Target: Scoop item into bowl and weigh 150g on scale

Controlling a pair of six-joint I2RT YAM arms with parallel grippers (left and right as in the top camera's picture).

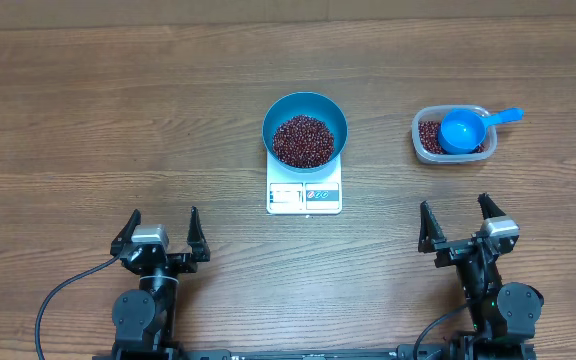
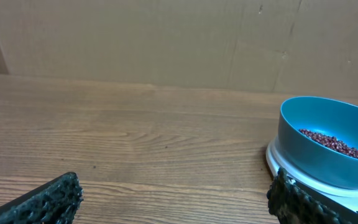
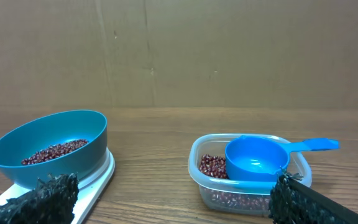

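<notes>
Sitting at the near left of the table (image 1: 68,120): left gripper (image 1: 162,218), jaws spreading fully apart, gripping nothing. Sitting at the near right: right gripper (image 1: 455,208), jaws likewise gaping wide, also gripping nothing. Lying farther out, between the two and well apart from both: scale (image 1: 304,196), display edge facing the arms. Standing on its far part: bowl (image 1: 333,108), rim overhanging the platform. Lying heaped inside the bowl: beans (image 1: 303,140), covering the bottom. Standing off to the right, beyond the right gripper: clear tub (image 1: 423,140), holding more beans and a blue scoop (image 1: 460,130), handle sticking out over the right rim.
</notes>
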